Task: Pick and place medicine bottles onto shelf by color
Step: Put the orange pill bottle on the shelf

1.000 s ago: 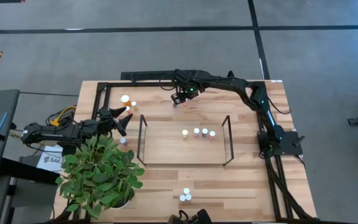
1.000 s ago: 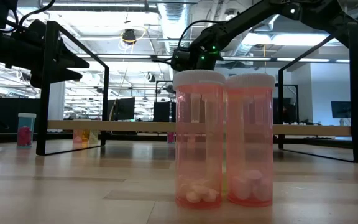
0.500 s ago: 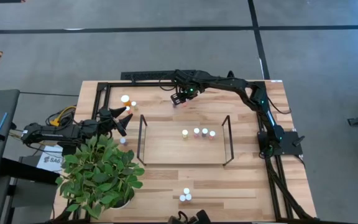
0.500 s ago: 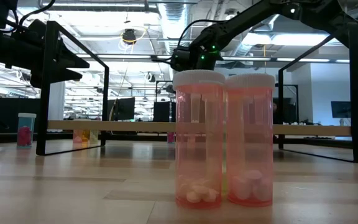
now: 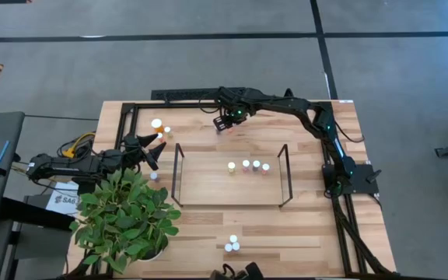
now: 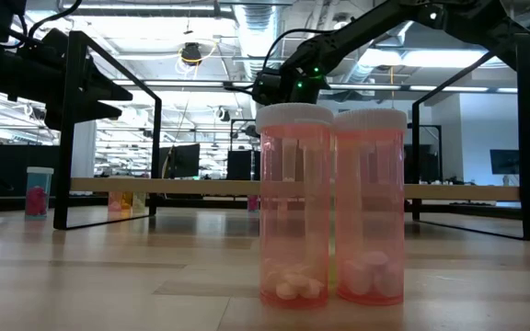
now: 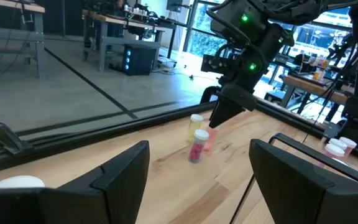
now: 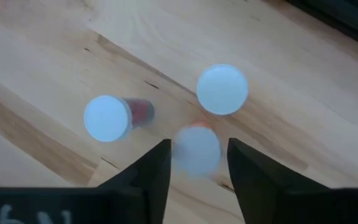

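Nothing has moved since the earlier frame | high: right gripper (image 5: pixel 225 122) above bottles behind shelf (image 5: pixel 208 185); left gripper (image 5: pixel 156 148) beside plant (image 5: pixel 127 218) | left wrist: left jaws spread, empty; bottles ahead | right wrist: right jaws straddle orange bottle (image 8: pixel 196 149); red bottle (image 8: pixel 109 117), third bottle (image 8: pixel 222 89) just outside; grip state cannot be told

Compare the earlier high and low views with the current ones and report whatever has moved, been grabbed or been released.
Nothing visibly changed. The right tool hangs over the same cluster of bottles at the table's far edge, the left tool waits by the plant, and the four bottles on the shelf sit where they were.
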Action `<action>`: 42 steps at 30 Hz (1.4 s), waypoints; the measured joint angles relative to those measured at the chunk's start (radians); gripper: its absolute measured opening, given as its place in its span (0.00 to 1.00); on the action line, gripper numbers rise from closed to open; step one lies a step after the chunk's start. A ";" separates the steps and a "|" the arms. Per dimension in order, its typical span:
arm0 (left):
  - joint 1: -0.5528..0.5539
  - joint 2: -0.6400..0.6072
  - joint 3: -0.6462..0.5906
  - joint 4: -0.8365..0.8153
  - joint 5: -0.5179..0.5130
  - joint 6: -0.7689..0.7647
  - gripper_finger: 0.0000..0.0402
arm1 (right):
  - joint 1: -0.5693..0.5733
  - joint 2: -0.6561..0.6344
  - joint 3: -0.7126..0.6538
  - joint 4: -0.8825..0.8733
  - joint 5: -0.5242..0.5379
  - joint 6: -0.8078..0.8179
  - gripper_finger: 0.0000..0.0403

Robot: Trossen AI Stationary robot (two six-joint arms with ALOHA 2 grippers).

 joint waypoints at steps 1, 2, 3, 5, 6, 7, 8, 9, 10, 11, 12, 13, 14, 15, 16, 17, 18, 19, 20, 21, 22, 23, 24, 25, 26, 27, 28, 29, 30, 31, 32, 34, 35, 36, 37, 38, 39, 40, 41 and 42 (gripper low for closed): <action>0.000 0.000 0.000 0.000 0.000 0.000 0.66 | 0.000 0.000 0.000 -0.001 0.000 0.000 0.47; 0.000 0.000 0.000 0.000 0.000 0.000 0.66 | 0.000 0.000 0.000 -0.002 0.000 0.000 0.48; 0.000 0.000 0.000 0.000 0.000 0.000 0.66 | 0.000 0.000 0.000 -0.004 0.000 0.000 0.50; 0.000 0.000 0.000 0.000 0.000 0.000 0.66 | 0.000 0.000 0.000 -0.009 0.000 0.000 0.53; 0.000 0.000 0.000 0.000 0.000 0.000 0.66 | 0.000 0.000 0.000 -0.011 0.000 0.000 0.55; 0.000 0.000 0.000 0.000 0.000 0.000 0.66 | 0.000 0.000 0.000 -0.012 0.000 0.000 0.56; 0.000 0.000 0.000 0.000 0.000 0.000 0.66 | 0.001 0.000 0.000 -0.012 0.000 0.000 0.57; 0.000 0.000 0.000 0.000 0.000 0.000 0.66 | 0.002 0.000 0.000 -0.011 0.000 0.000 0.57; 0.000 0.000 0.000 0.000 0.000 0.000 0.66 | 0.004 0.000 -0.006 -0.002 0.000 0.000 0.58; 0.000 0.000 0.000 0.000 0.000 0.000 0.66 | 0.006 -0.001 -0.018 0.017 0.001 0.000 0.58; 0.000 0.000 0.000 0.000 0.000 0.000 0.66 | 0.006 -0.001 -0.032 0.031 0.000 0.000 0.58; 0.000 0.000 0.000 0.000 0.000 0.000 0.66 | 0.006 0.000 -0.046 0.039 0.000 0.001 0.58; 0.000 0.000 0.000 0.000 0.000 0.000 0.66 | 0.007 0.001 -0.056 0.041 -0.001 0.009 0.58; 0.000 0.000 0.000 0.000 0.000 0.000 0.66 | 0.007 0.001 -0.064 0.048 -0.002 0.018 0.58; 0.000 0.000 0.000 0.000 0.000 0.000 0.66 | 0.007 0.001 -0.066 0.049 -0.002 0.024 0.58; 0.000 0.000 0.000 0.000 0.000 0.000 0.66 | 0.007 0.001 -0.066 0.049 -0.002 0.031 0.58; 0.000 0.000 0.000 0.000 0.000 0.000 0.66 | 0.006 0.001 -0.066 0.053 -0.002 0.032 0.58; 0.000 0.000 0.000 0.000 0.000 0.000 0.66 | 0.006 0.001 -0.066 0.057 -0.002 0.032 0.58; 0.000 0.000 0.000 0.000 0.000 0.000 0.66 | 0.006 0.001 -0.066 0.060 -0.002 0.032 0.58; 0.000 0.000 0.000 0.000 0.000 0.000 0.66 | 0.006 0.001 -0.066 0.064 -0.001 0.032 0.58; 0.000 0.000 0.000 0.000 0.000 0.000 0.66 | 0.006 0.001 -0.066 0.070 -0.001 0.032 0.58; 0.000 0.000 0.000 0.000 0.000 0.000 0.66 | 0.006 0.001 -0.066 0.074 -0.001 0.032 0.58; 0.000 0.000 0.000 0.000 0.000 0.000 0.66 | 0.006 0.001 -0.066 0.077 -0.001 0.033 0.58; 0.000 0.000 0.000 0.000 0.000 0.000 0.66 | 0.006 0.001 -0.066 0.081 -0.001 0.034 0.58; 0.000 0.000 0.000 0.000 0.000 0.000 0.66 | 0.006 0.001 -0.066 0.085 -0.001 0.034 0.58; 0.000 0.000 0.000 0.000 0.000 0.000 0.66 | 0.006 0.001 -0.066 0.089 -0.001 0.034 0.57; 0.000 0.000 0.000 0.000 0.000 0.000 0.66 | 0.006 0.001 -0.066 0.089 -0.001 0.034 0.56; 0.000 0.000 0.000 0.000 0.000 0.000 0.66 | 0.006 0.001 -0.066 0.088 -0.001 0.035 0.55; 0.000 0.000 0.000 0.000 0.000 0.000 0.66 | 0.006 0.001 -0.066 0.087 -0.001 0.035 0.53; 0.000 0.000 0.000 0.000 0.000 0.000 0.66 | 0.006 0.001 -0.066 0.087 -0.001 0.035 0.52; 0.000 0.000 0.000 0.000 0.000 0.000 0.66 | 0.006 0.001 -0.066 0.087 -0.001 0.035 0.49; 0.000 0.000 0.000 0.000 0.000 0.000 0.66 | 0.006 0.001 -0.066 0.090 0.000 0.035 0.44; 0.000 0.000 0.000 0.000 0.000 0.000 0.66 | 0.006 0.001 -0.066 0.092 0.000 0.035 0.42; 0.000 0.000 0.000 0.000 0.000 0.000 0.66 | 0.006 0.001 -0.066 0.094 0.000 0.035 0.39; 0.000 0.000 0.000 0.000 0.000 0.000 0.66 | 0.006 0.001 -0.066 0.094 0.000 0.035 0.37; 0.000 0.000 0.000 0.000 0.000 0.000 0.66 | 0.006 0.001 -0.066 0.094 0.000 0.035 0.35; 0.000 0.000 0.000 0.000 0.000 0.000 0.66 | 0.006 0.001 -0.066 0.094 0.000 0.035 0.33; 0.000 0.000 0.000 0.000 0.000 0.000 0.66 | 0.007 0.001 -0.066 0.093 0.000 0.035 0.32; 0.000 0.000 0.000 0.000 0.000 0.000 0.66 | 0.008 0.001 -0.066 0.092 0.000 0.039 0.32; 0.000 0.000 0.000 0.000 0.000 0.000 0.66 | 0.010 0.001 -0.066 0.090 0.001 0.042 0.32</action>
